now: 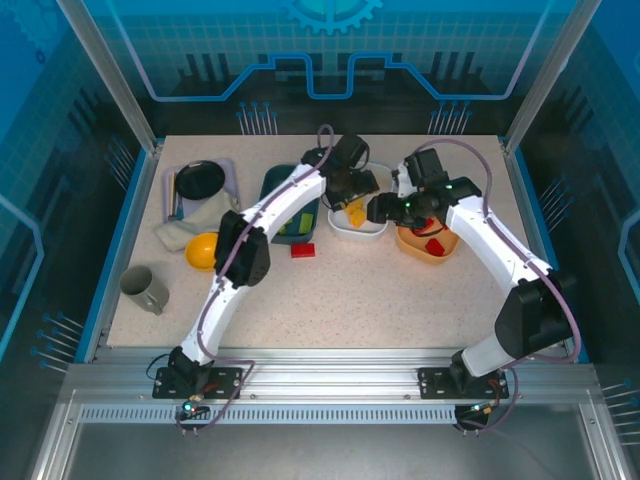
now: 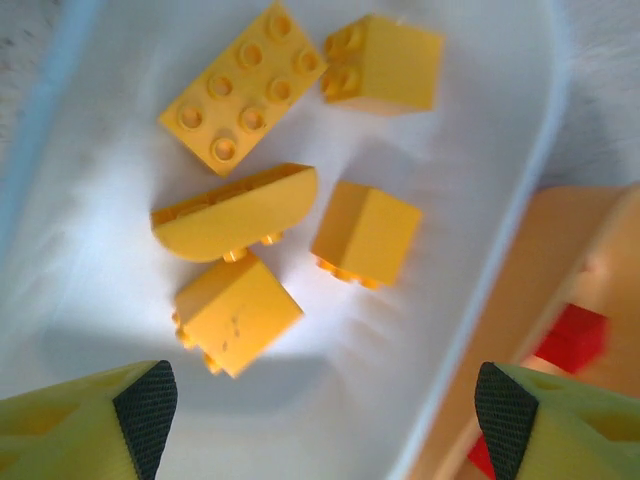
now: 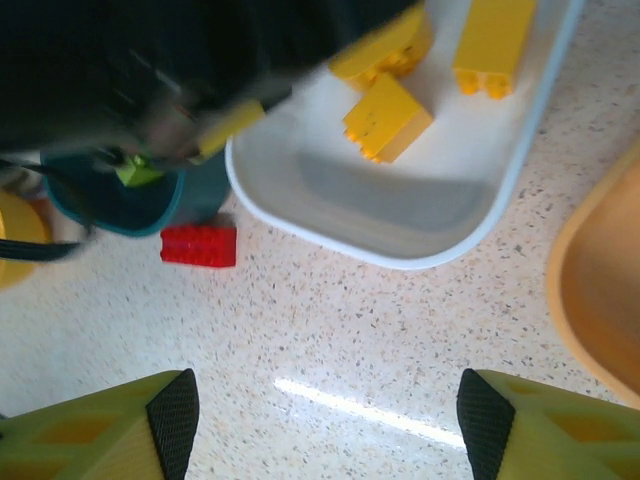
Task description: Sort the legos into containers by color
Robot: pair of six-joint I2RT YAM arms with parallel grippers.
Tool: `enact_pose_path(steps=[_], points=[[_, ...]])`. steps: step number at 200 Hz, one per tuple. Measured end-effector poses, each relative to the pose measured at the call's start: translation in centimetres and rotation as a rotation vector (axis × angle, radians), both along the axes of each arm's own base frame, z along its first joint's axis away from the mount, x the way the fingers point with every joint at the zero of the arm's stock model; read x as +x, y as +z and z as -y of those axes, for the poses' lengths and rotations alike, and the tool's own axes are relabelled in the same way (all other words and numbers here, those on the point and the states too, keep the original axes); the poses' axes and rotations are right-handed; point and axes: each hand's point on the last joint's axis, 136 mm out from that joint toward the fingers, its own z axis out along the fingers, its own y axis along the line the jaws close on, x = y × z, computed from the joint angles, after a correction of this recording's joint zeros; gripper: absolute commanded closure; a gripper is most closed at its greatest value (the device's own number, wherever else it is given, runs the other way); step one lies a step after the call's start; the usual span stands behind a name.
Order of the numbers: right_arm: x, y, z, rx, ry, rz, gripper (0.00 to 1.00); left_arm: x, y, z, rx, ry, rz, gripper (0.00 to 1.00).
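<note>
Several orange-yellow legos (image 2: 243,88) lie in the white tray (image 2: 470,180), some studs-up and some tipped over. My left gripper (image 2: 325,420) hangs open just above them with nothing between its fingers; from above it sits over that tray (image 1: 352,198). A red lego (image 3: 199,245) lies on the table beside the dark teal tray (image 3: 120,205). My right gripper (image 3: 330,425) is open over bare tabletop in front of the white tray (image 3: 400,255). Red legos (image 1: 433,246) rest in the orange tray (image 1: 420,252).
A lavender tray with a black bowl (image 1: 200,180) stands at the back left, with a cloth (image 1: 185,232), a yellow round object (image 1: 203,250) and a grey cup (image 1: 145,290) nearer. The two grippers are close together, the left one over the white tray (image 1: 368,231). Open tabletop stretches across the front.
</note>
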Motion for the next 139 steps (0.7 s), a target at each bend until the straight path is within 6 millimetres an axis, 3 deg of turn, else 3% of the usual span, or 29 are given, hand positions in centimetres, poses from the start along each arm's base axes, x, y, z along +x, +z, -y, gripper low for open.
enact_pose_path(steps=[25,53,73,97,116,139], points=[[-1.2,-1.2,-2.8,-0.064,0.121,0.011,0.30,-1.8,6.0,-4.3,-0.041,0.078,0.049,0.23],[-2.4,-3.6,-6.6,-0.120,0.258,-0.017,0.29,-5.2,9.8,-11.7,-0.044,0.212,0.094,0.24],[-2.5,-5.2,-9.9,-0.160,0.346,-0.027,0.25,-8.1,9.2,-16.8,-0.012,0.303,0.082,0.24],[-2.7,-7.1,-13.3,-0.231,0.409,-0.026,0.10,-12.5,5.9,-21.6,0.054,0.375,0.009,0.22],[-3.6,-8.6,-14.6,-0.265,0.396,-0.045,0.03,-15.8,3.4,-23.6,0.096,0.394,-0.050,0.21],[-3.6,-9.5,-15.2,-0.285,0.328,-0.049,0.00,-18.8,2.3,-24.8,0.117,0.397,-0.079,0.19]])
